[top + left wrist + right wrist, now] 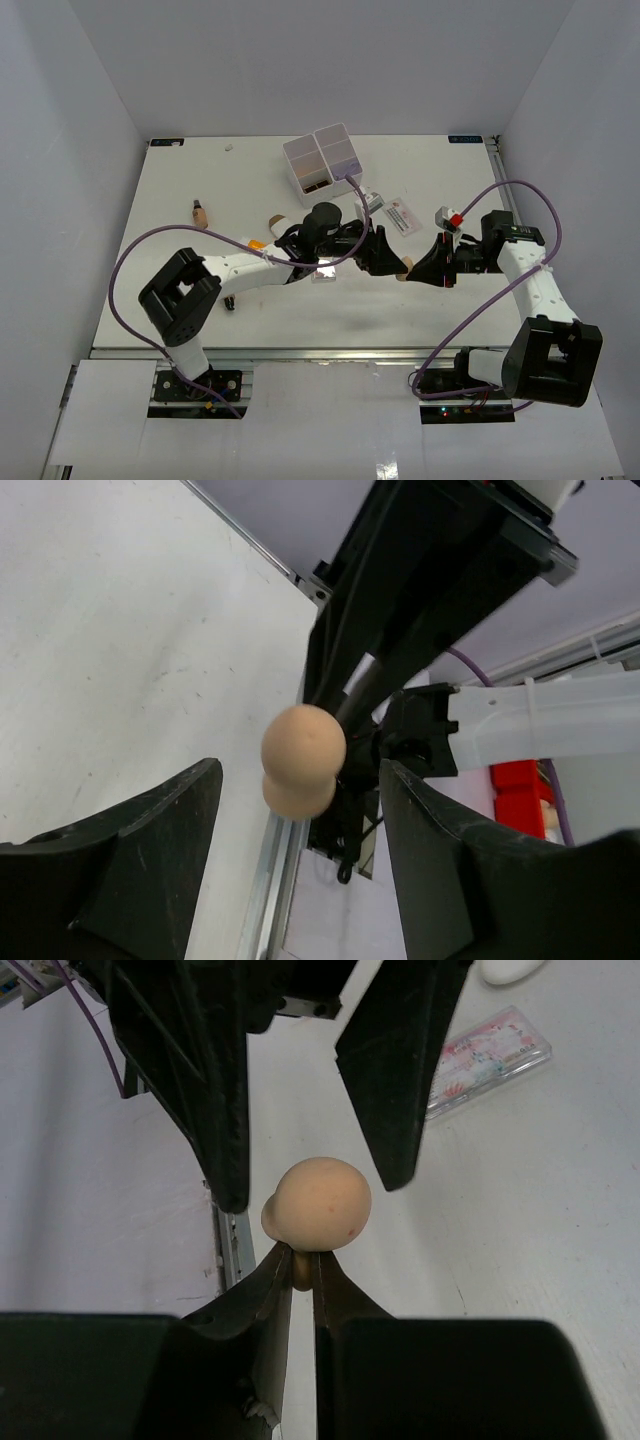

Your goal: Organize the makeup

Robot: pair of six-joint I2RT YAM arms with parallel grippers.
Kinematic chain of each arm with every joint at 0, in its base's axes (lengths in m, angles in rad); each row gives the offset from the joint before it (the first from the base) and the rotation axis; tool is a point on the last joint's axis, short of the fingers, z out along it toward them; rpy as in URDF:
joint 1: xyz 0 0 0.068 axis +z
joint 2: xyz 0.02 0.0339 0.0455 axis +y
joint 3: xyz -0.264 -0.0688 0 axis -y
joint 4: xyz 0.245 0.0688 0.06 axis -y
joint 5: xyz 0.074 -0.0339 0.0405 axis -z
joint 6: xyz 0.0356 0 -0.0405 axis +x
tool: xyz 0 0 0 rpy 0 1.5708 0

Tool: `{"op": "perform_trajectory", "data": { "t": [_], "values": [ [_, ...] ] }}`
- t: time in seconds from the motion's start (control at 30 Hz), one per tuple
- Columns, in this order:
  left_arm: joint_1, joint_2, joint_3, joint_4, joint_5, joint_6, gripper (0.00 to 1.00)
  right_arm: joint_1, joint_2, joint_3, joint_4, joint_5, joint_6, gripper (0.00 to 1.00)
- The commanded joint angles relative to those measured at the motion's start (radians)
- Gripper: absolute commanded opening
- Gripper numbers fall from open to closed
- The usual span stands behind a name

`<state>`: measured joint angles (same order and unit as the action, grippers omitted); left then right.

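My right gripper (303,1255) is shut on the narrow end of a beige, gourd-shaped sponge (320,1205) and holds it above the table. The sponge (303,755) hangs between the fingers of my left gripper (300,810), which is open; neither black finger (170,820) touches it. In the top view both grippers meet at mid-table, left gripper (383,255) facing right gripper (420,270), with the sponge (403,272) between them. A clear pink palette (485,1055) lies flat on the table behind.
The white four-compartment box (322,158) stands at the back centre. A tan bottle with a dark cap (200,211) lies at the left, another beige sponge (277,222) behind my left arm, and the palette (405,215) at the right.
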<state>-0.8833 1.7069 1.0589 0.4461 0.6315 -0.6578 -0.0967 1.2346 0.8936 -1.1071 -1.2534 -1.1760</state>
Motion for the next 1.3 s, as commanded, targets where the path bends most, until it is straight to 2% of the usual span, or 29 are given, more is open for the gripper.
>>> {"op": "perform_trajectory", "data": {
  "t": [0.0,0.1,0.23,0.5,0.6,0.67,0.87,1.1,1.27],
  "values": [
    [-0.032,0.046,0.085,-0.012,-0.05,0.075,0.72,0.002,-0.019,0.019,-0.089,-0.069,-0.093,0.15],
    [-0.043,0.065,0.11,-0.028,-0.044,0.086,0.64,0.002,-0.02,0.019,-0.092,-0.071,-0.094,0.15],
    [-0.045,0.074,0.133,-0.059,-0.045,0.107,0.41,0.002,-0.013,0.018,-0.093,-0.068,-0.093,0.15],
    [-0.046,0.07,0.14,-0.082,-0.036,0.123,0.13,0.0,0.0,0.015,-0.092,-0.064,-0.089,0.16],
    [-0.045,0.071,0.147,-0.112,-0.025,0.131,0.03,-0.001,0.002,0.012,-0.086,-0.059,-0.076,0.23],
    [-0.045,0.058,0.147,-0.133,-0.034,0.143,0.0,-0.004,0.003,0.01,-0.078,-0.052,-0.067,0.33],
    [-0.018,0.012,0.157,-0.286,-0.161,0.228,0.0,-0.019,-0.012,0.003,-0.032,-0.03,-0.003,0.88],
    [0.092,-0.058,0.16,-0.439,-0.304,0.319,0.0,-0.024,-0.063,-0.026,0.08,0.023,0.101,0.9],
    [0.212,-0.053,0.244,-0.564,-0.392,0.385,0.02,-0.024,-0.157,-0.084,0.295,0.126,0.326,0.9]
  ]
}}
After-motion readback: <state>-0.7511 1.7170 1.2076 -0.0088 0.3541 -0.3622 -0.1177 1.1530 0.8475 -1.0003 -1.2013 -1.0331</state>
